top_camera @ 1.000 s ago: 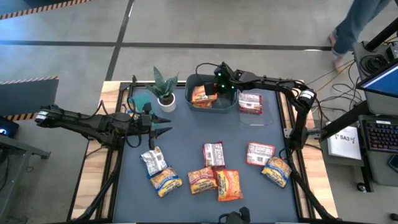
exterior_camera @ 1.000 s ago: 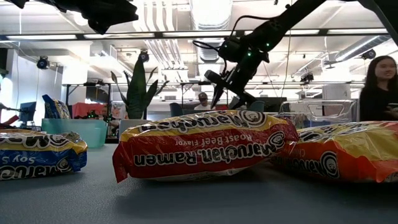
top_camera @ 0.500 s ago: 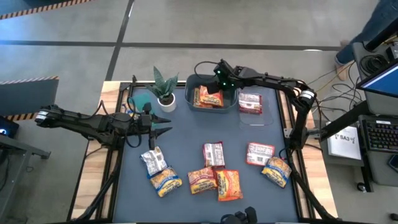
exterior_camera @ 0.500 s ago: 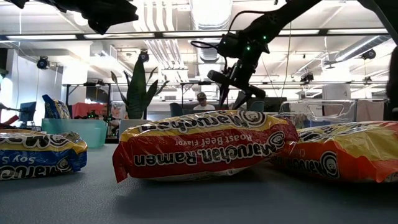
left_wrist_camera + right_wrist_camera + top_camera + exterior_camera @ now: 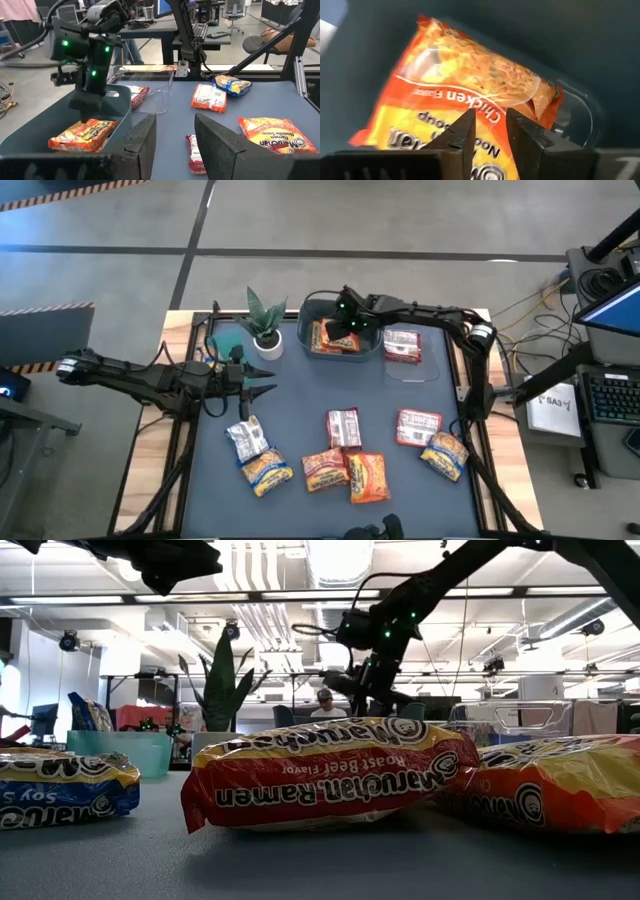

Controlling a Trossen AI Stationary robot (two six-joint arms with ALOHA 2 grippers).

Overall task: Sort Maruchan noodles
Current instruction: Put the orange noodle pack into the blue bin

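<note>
R gripper [image 5: 345, 327] over grey bin [image 5: 310, 310], fingers narrow, closing on orange chicken pkt [image 5: 470, 95] lying inside w/ its kind. L gripper [image 5: 268, 378] waits, half-open.

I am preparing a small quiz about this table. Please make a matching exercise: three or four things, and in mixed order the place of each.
Things:
1. orange chicken packet
2. red-and-white packet
3. potted plant
4. blue soy sauce packet

Places:
A. in the clear tray
B. beside the teal dish
C. in the grey bin
D. on the open table mat

Pairs: 1-C, 2-A, 3-B, 4-D
</note>
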